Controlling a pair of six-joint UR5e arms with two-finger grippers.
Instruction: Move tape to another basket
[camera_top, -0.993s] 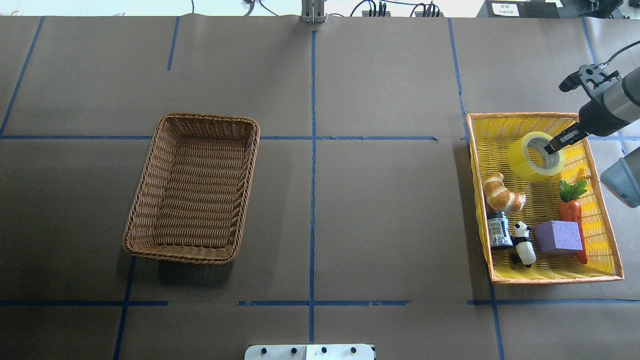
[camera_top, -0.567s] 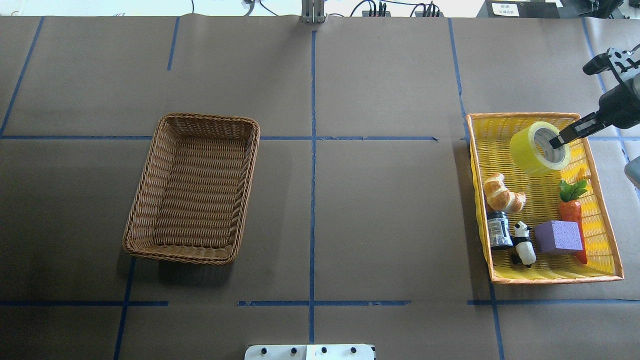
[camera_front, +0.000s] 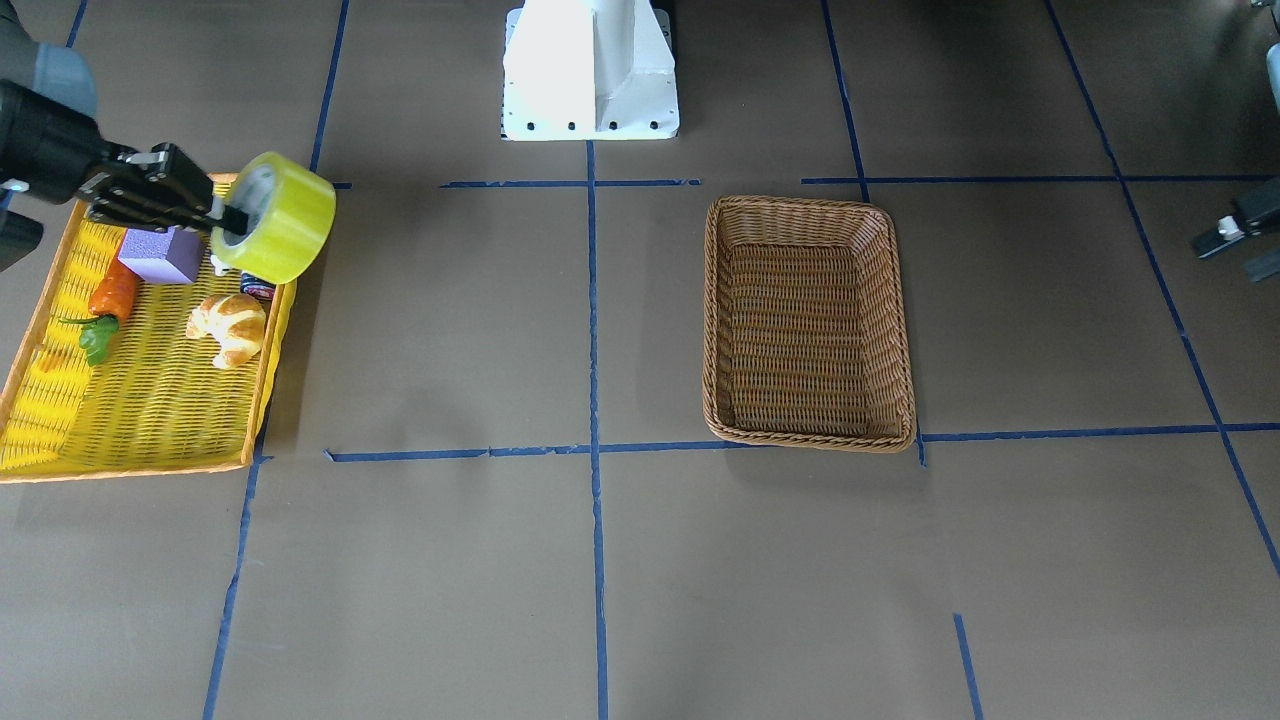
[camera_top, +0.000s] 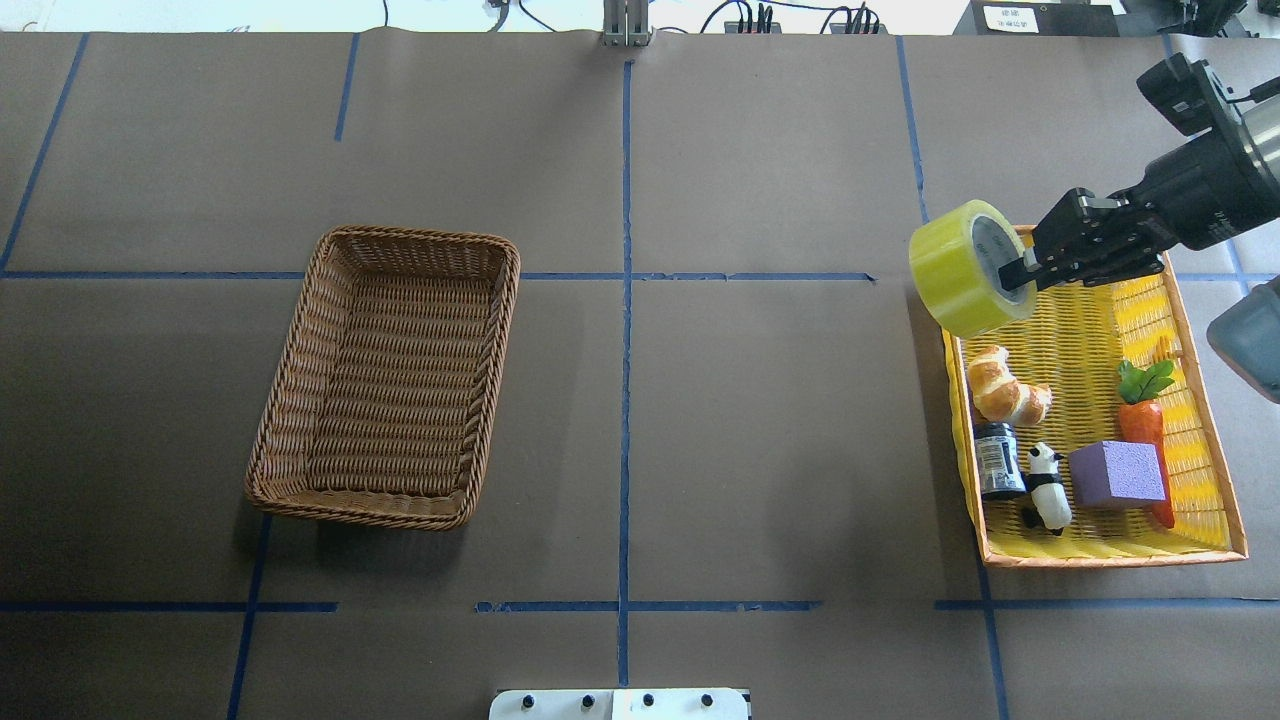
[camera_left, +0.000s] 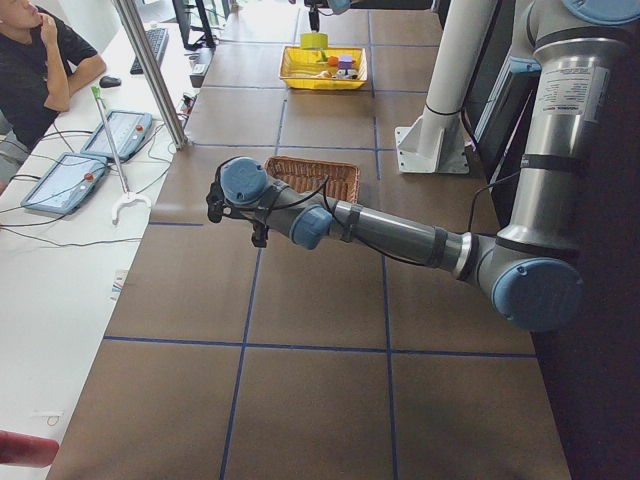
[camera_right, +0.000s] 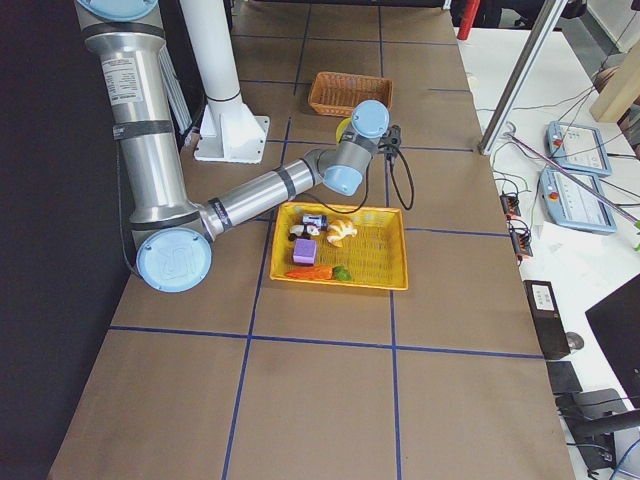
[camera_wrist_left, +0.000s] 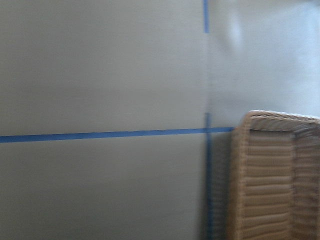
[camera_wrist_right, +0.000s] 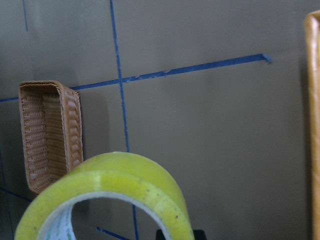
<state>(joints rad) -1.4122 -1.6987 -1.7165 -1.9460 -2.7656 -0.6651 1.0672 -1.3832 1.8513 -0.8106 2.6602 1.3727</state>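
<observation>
Overhead: the right gripper is clamped on the tape, with one finger inside the core. The roll hangs on edge over the yellow tray's far corner. The brown basket stands well apart across the table.
Front: the tape is raised above the tray, near a purple block and a croissant. The left gripper is cut off at the edge, but it is wide open.
Left side: the near arm hovers beside the brown basket.
Right side: the near arm's wrist largely hides the tape.
Left wrist: blurred, showing a corner of the brown basket.
Right wrist: the tape's rim lies close below, with the brown basket far beyond.
</observation>
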